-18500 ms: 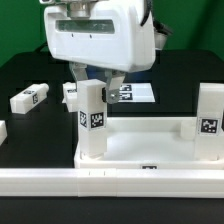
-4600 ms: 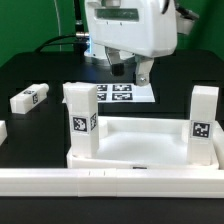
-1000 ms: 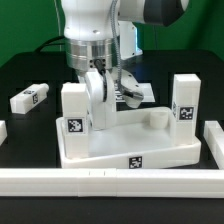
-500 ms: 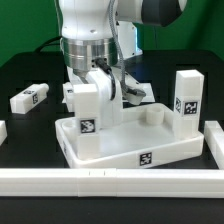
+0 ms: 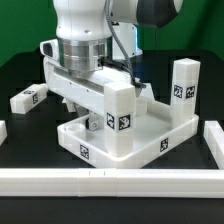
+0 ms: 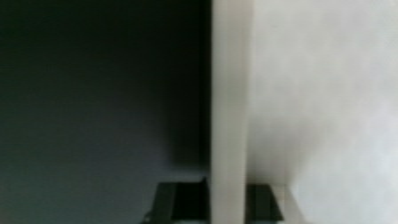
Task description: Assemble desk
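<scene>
Centrally, the black table carries the white rail along its front. Behind the rail sits the tabletop, turned askew, with the near leg and the far leg upright at its corners. A loose leg lies toward the exterior view's left. The gripper pinches the tabletop's thin rim, jaws narrow.

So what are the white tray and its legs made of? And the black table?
Tray: looks like hard white plastic, smooth and faintly shiny, with a moulded rim.
Legs: same plastic look, with paper-like tags on them.
Table: black and dull with no shine, maybe cloth or a mat. I can't tell which.
</scene>
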Controlling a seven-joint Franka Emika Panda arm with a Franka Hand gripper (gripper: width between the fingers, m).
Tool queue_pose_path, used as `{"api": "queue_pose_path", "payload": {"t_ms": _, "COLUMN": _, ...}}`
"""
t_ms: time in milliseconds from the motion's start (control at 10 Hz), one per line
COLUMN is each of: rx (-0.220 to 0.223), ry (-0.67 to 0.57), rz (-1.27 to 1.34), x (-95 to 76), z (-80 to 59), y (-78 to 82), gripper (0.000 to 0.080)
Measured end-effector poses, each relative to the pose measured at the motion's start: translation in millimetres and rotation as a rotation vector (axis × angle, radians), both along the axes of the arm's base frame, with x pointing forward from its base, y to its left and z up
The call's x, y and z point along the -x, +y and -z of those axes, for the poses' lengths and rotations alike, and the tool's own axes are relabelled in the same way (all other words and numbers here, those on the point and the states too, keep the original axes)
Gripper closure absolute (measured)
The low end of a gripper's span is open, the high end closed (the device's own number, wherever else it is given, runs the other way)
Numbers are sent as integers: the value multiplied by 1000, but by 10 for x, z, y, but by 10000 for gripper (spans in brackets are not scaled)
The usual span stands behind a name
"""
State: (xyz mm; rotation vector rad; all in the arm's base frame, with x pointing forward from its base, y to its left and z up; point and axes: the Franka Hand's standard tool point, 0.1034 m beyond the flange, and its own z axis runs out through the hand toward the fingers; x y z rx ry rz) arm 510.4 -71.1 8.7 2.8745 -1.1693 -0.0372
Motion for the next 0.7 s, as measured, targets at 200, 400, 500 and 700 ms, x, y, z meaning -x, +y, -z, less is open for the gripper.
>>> {"api": "queue_pose_path", "payload": {"t_ms": 200, "rx": -5, "ry": 3, "rz": -135, "x": 1, "z": 0, "y": -6, "gripper": 732}}
{"api": "queue_pose_path", "payload": {"t_ms": 400, "rx": -6, "ry": 9, "rz": -267, "x": 0, "z": 1, "y": -9, "gripper": 732}}
{"api": "queue_pose_path", "payload": {"t_ms": 500, "rx": -7, "ry": 7, "rz": -309, "x": -31, "z": 0, "y": 16, "gripper": 732}}
{"api": "queue_pose_path", "payload": {"t_ms": 700, "rx": -6, "ry": 9, "rz": -413, "x": -89, "z": 11, "y": 96, "gripper": 732}}
